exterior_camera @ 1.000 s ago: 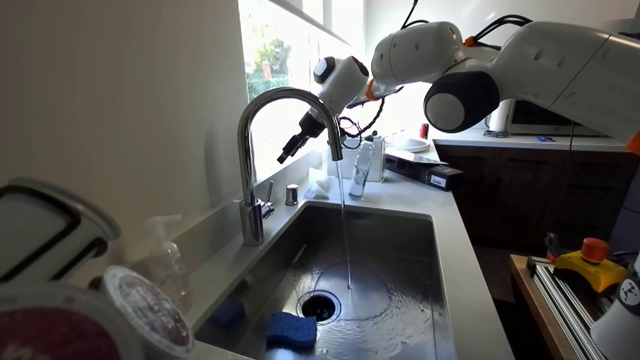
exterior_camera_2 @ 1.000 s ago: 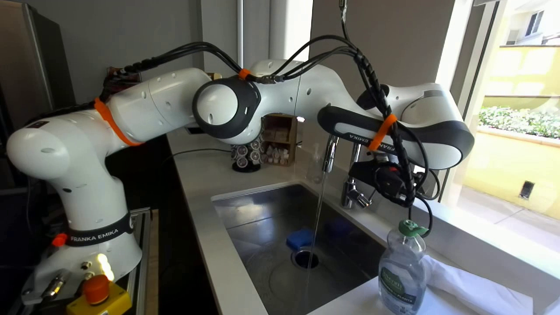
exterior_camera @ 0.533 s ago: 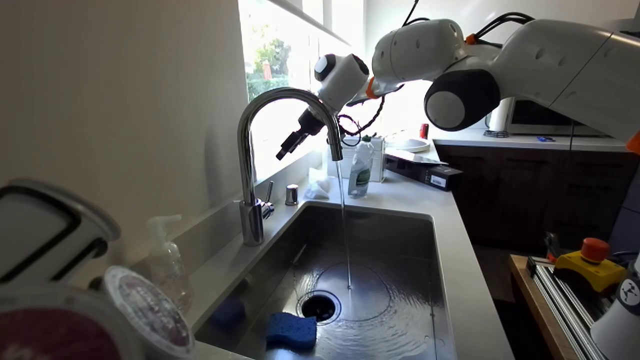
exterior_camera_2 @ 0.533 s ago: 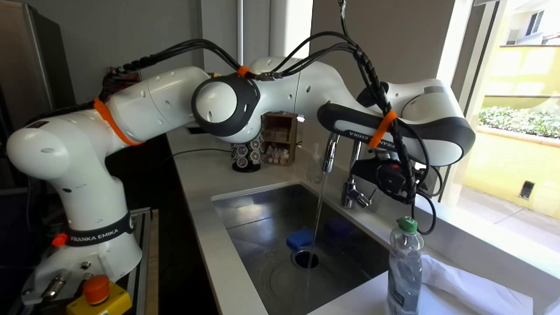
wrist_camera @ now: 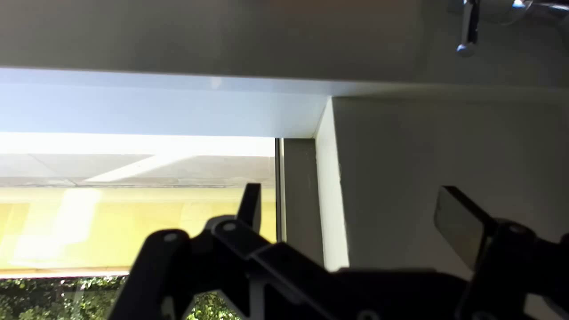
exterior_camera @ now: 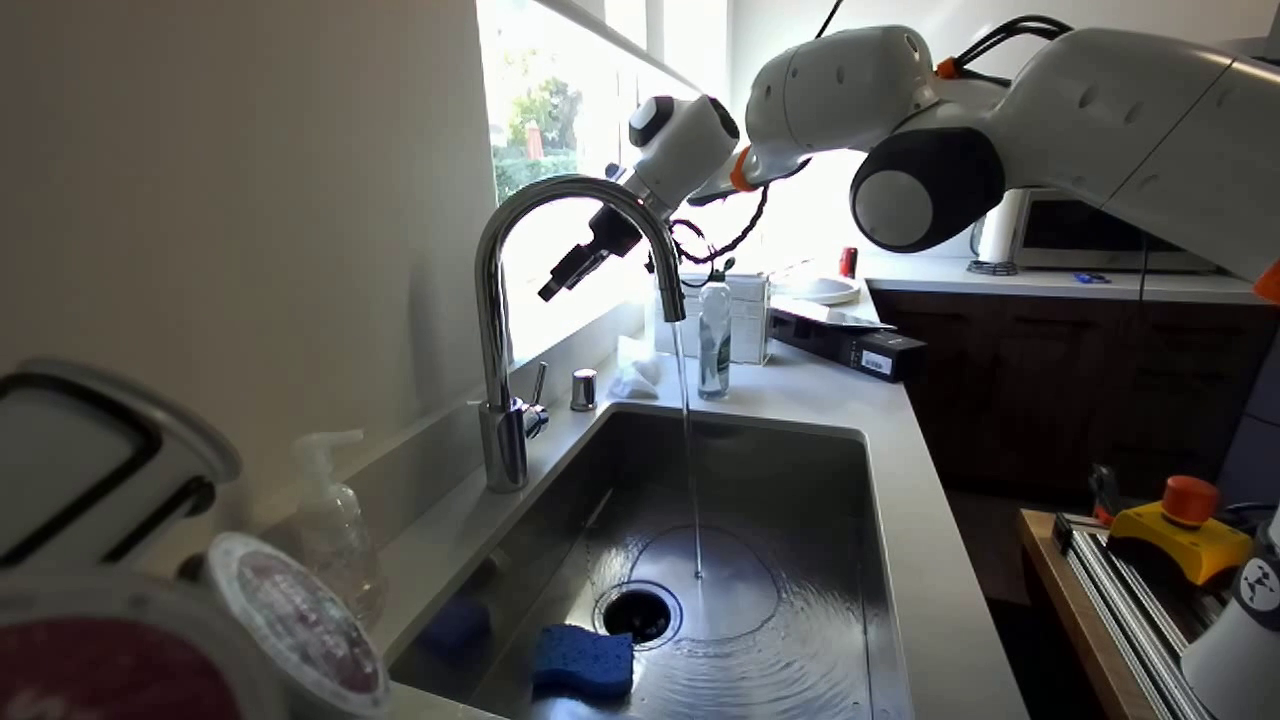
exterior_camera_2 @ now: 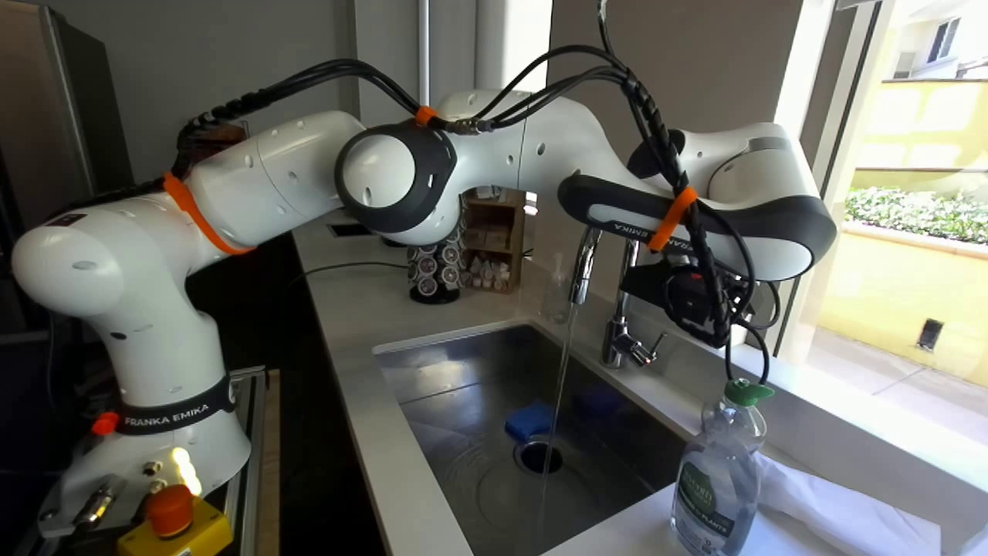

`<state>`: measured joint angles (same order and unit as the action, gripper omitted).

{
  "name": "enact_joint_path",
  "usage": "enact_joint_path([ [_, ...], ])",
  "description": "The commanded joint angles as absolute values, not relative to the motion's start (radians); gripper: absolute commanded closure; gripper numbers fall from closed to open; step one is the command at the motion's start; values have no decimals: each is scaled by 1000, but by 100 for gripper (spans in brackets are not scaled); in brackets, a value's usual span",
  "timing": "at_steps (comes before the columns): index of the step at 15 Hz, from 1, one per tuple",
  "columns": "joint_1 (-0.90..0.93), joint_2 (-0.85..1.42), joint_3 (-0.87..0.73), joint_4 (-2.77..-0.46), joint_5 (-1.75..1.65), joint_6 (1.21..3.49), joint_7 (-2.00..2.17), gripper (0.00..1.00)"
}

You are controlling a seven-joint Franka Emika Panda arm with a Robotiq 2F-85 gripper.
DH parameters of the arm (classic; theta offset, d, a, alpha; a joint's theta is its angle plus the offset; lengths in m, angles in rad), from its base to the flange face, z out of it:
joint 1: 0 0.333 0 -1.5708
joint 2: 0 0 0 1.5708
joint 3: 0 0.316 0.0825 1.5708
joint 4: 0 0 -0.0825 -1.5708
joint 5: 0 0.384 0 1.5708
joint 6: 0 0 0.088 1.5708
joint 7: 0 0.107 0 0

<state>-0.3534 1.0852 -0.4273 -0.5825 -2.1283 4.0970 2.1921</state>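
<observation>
The chrome faucet (exterior_camera: pixel 492 310) is what I am nearest to: it stands on the counter (exterior_camera: pixel 955 580) along the wall-side edge of the sink (exterior_camera: pixel 740 455), its neck (exterior_camera: pixel 575 187) arching over the basin. In both exterior views a thin stream of water (exterior_camera: pixel 688 450) runs from its spout (exterior_camera: pixel 672 300) and lands just beside the drain (exterior_camera: pixel 638 614). Its lever (wrist_camera: pixel 470 26) shows at the top right of my wrist view, apart from me. My gripper (wrist_camera: pixel 347 198) is spread wide, its fingers (wrist_camera: pixel 250 206) well apart, and the window frame (wrist_camera: pixel 303 195) and plain wall (wrist_camera: pixel 391 178) show through the gap. In an exterior view I appear through the faucet's arch, tilted downward in front of the bright window (exterior_camera: pixel 530 120). Down in the sink, a blue sponge (exterior_camera: pixel 584 660) lies just beside the drain. Past the sink's end, a clear soap bottle (exterior_camera_2: pixel 714 494) with a green cap (exterior_camera_2: pixel 747 392) stands on the counter, a folded white sheet (exterior_camera_2: pixel 849 506) near it. A loop of my black cables (exterior_camera_2: pixel 714 286) hangs down at that cap; whether it touches, I cannot tell from here. Farther along the counter lies a long black box (exterior_camera: pixel 835 340), and at the sink's other end a clear pump bottle (exterior_camera: pixel 335 535) stands near the wall.
</observation>
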Motion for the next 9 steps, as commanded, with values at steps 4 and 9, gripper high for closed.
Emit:
enact_joint_path([
  [4, -358, 1070, -429, -540, -2086, 4119, 2186, 0],
  [9, -341, 984, -426, -650, -2053, 4128, 2118, 0],
])
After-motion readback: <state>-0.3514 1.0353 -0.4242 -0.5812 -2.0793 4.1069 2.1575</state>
